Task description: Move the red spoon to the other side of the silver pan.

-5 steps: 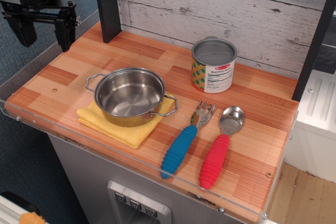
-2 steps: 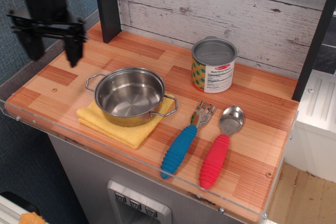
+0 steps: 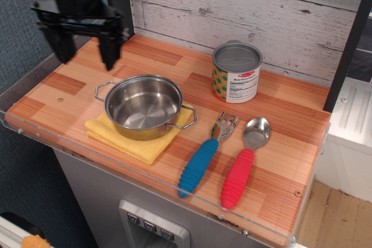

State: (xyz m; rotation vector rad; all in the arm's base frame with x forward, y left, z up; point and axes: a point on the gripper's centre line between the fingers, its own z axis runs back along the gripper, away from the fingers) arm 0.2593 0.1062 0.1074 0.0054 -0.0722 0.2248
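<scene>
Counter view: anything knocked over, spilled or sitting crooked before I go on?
Nothing stands out. The silver pan sits level on the yellow cloth, the can is upright, the red spoon and blue fork lie flat.

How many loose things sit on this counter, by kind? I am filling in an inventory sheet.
Pans: 1, the silver pan
Cloths: 1, yellow cloth under it
Cans: 1, printed tin can
Cutlery: 2, red spoon, blue fork
Total: 5
</scene>
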